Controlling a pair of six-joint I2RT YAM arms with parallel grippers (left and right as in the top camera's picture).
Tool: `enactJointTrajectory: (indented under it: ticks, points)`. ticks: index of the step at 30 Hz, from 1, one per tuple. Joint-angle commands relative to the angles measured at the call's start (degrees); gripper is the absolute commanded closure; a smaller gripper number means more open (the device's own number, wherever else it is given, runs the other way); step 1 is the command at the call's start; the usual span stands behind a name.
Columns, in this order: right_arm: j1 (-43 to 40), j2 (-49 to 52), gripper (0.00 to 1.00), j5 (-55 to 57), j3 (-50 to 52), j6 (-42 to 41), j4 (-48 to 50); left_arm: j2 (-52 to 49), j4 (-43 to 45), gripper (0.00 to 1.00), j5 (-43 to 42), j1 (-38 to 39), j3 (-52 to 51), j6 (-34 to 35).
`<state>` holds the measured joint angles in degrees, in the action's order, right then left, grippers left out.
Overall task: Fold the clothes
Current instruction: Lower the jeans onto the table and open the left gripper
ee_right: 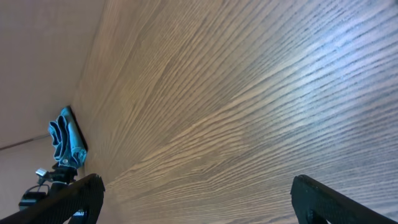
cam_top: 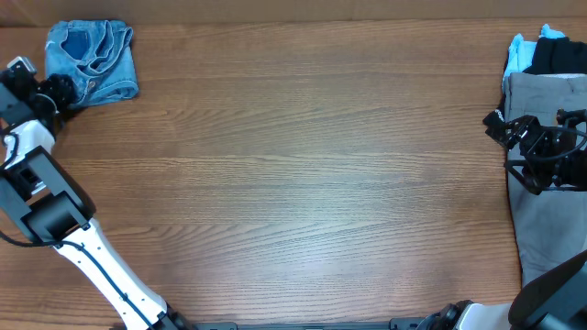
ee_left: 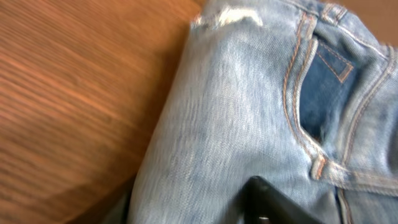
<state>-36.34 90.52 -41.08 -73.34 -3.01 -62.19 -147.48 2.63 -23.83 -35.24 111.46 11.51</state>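
The wood-grain tabletop (cam_top: 293, 165) is bare across its middle, with clothes only at its two ends. The jeans (cam_top: 92, 60) lie as a compact folded bundle in the far-left corner, so that garment looks done. The rest sit at the right edge: grey trousers (cam_top: 550, 92) spread flat, with a black garment (cam_top: 559, 55) and a sky-blue garment (cam_top: 518, 53) beyond them.

The step in hand seems to be setting the folded jeans aside. The next move would probably be to start on the grey trousers, which calls for a pinch on one edge of the cloth and a drag out to the open middle.

The left end effector (cam_top: 57, 92) sits just beside the jeans. Its wrist view shows two dark fingers (ee_left: 273, 202) low on either side of a fold of the denim near a pocket seam. Its jaws stand about half open, but I cannot tell whether they have hold of the cloth. The right end effector (cam_top: 514, 147) hangs over the grey trousers with its jaws spread fully apart and nothing between them.
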Motion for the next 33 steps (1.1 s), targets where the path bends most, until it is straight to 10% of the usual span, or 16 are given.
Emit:
enactJointTrajectory:
  ticks: [1, 7, 23, 28, 33]
  points:
    - [-0.04, -0.39, 0.0, 0.13, -0.55, -0.04, -0.13, -1.07, 2.01, 0.35, 10.8, 1.29, -0.28, 0.79]
    - [-0.04, -0.39, 0.0, 0.15, -0.55, 0.0, -0.11, -0.48, 1.92, 0.18, 13.29, 0.59, 0.28, 2.95]
    - [0.0, -0.39, 0.0, 1.22, -0.55, 0.48, -0.66, 21.53, -11.58, 0.13, 11.04, 1.57, 0.59, 2.84]
    - [0.0, -0.39, 0.0, 1.18, -0.55, 1.53, 0.35, 23.19, -18.69, 0.22, 8.76, 3.89, 0.57, 1.44]
    - [0.0, -0.39, 0.0, 1.2, -0.55, 1.57, 0.11, 18.49, -19.76, 0.52, 9.09, 6.54, 0.57, -2.84]
